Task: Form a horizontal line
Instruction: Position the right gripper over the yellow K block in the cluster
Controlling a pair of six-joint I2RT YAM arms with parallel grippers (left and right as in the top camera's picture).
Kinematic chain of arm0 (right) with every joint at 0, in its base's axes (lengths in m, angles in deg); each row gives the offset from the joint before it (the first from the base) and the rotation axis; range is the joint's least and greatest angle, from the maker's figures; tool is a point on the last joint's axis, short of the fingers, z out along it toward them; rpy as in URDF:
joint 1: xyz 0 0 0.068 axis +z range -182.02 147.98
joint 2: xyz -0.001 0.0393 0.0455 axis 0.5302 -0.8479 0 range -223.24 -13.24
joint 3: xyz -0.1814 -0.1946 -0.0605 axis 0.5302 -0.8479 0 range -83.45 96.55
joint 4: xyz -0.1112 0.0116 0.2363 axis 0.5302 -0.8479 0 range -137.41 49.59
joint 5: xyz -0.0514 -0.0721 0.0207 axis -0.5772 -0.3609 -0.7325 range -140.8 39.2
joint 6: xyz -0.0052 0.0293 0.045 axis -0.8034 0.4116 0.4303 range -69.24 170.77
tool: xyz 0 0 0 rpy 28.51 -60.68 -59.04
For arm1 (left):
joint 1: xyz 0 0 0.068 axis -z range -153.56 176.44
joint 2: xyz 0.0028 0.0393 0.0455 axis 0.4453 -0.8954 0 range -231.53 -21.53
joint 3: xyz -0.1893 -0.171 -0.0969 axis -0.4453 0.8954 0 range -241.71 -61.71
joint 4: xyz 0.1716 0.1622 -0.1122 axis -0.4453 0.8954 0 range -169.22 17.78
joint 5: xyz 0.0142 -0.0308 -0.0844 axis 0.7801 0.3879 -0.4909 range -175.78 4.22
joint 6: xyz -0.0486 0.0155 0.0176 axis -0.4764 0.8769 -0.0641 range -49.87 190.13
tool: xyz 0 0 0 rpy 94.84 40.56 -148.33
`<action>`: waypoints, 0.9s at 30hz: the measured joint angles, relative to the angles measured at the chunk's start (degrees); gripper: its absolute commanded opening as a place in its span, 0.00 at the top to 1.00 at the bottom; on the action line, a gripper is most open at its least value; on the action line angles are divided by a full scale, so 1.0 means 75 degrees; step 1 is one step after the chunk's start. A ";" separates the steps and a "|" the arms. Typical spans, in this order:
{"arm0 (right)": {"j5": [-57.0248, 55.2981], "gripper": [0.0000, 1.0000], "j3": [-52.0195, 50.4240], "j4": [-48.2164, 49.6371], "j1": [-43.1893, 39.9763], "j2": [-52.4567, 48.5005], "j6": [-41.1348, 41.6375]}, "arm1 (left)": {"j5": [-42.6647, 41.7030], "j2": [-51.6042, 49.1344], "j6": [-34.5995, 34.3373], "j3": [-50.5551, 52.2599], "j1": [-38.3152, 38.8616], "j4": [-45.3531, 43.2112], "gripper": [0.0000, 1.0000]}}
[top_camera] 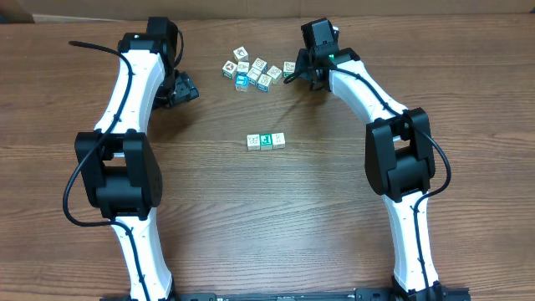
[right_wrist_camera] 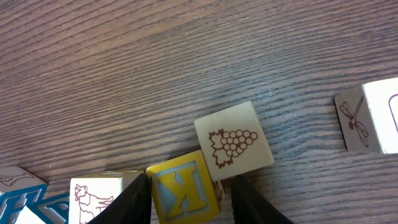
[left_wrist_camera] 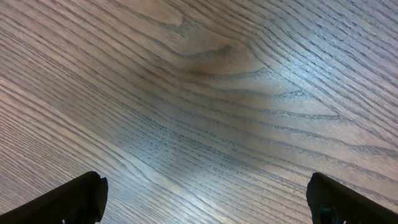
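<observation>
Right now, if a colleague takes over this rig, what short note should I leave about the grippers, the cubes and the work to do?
Left gripper: open wide over bare table, holding nothing.
Right gripper: at the right end of the cluster, fingers on both sides of the yellow K cube; a firm grip cannot be confirmed.
Row: three cubes, white, green, white, side by side mid-table.
Done: three cubes in line.
Left: lift the yellow cube and set it at one end of the row, level with the others.
</observation>
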 measured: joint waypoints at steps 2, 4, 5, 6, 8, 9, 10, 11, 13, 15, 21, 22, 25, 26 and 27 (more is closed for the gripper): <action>0.0000 0.62 0.0000 0.0000 0.0000 0.0000 0.0000 | 0.0000 0.0000 0.0000 0.0000 0.0000 -0.0003 0.00; -0.0003 0.62 0.0000 -0.0044 0.0000 0.0000 0.0000 | 0.0000 0.0000 0.0000 0.0000 0.0000 -0.0003 0.00; 0.0003 0.62 0.0000 -0.0067 -0.0003 0.0000 0.0000 | 0.0000 0.0000 0.0000 0.0000 0.0000 -0.0003 0.00; 0.0003 0.62 0.0000 -0.0096 -0.0003 0.0000 0.0003 | 0.0000 0.0000 0.0000 0.0000 0.0000 -0.0003 0.00; 0.0006 0.62 0.0000 -0.0175 0.0000 0.0000 -0.0003 | 0.0000 0.0000 0.0000 0.0000 0.0000 -0.0003 0.00; 0.0006 0.62 0.0000 -0.0245 0.0000 0.0000 0.0000 | 0.0000 0.0000 0.0000 0.0000 0.0000 -0.0003 0.00; 0.0003 0.62 0.0000 -0.0335 0.0000 0.0000 -0.0006 | 0.0000 0.0000 0.0000 0.0000 0.0000 -0.0003 0.00; 0.0000 0.63 0.0000 -0.0420 0.0000 0.0000 0.0000 | 0.0000 0.0000 0.0000 0.0000 0.0000 -0.0003 0.00; 0.0003 0.63 0.0000 -0.0490 0.0000 0.0000 -0.0003 | 0.0000 0.0000 0.0000 0.0000 0.0000 -0.0003 0.00; 0.0000 0.66 0.0000 -0.0495 0.0000 0.0000 -0.0009 | 0.0000 0.0000 0.0000 0.0000 0.0000 -0.0003 0.00; 0.0003 0.70 0.0000 -0.0533 0.0000 0.0000 -0.0032 | 0.0000 0.0000 0.0000 0.0000 0.0000 -0.0003 0.00; 0.0000 0.70 0.0000 -0.0542 0.0000 0.0000 -0.0029 | 0.0000 0.0000 0.0000 0.0000 0.0000 -0.0003 0.00; 0.0055 0.65 0.0000 -0.0641 0.0000 0.0000 -0.0099 | -0.0003 0.0000 0.0000 0.0000 0.0000 -0.0003 0.00; 0.0122 0.62 0.0000 -0.0714 0.0000 0.0000 -0.0166 | 0.0000 0.0000 0.0000 0.0000 0.0000 0.0000 0.00; 0.0204 0.59 0.0000 -0.0790 0.0000 0.0000 -0.0268 | 0.0000 0.0000 0.0000 0.0000 0.0000 -0.0003 0.00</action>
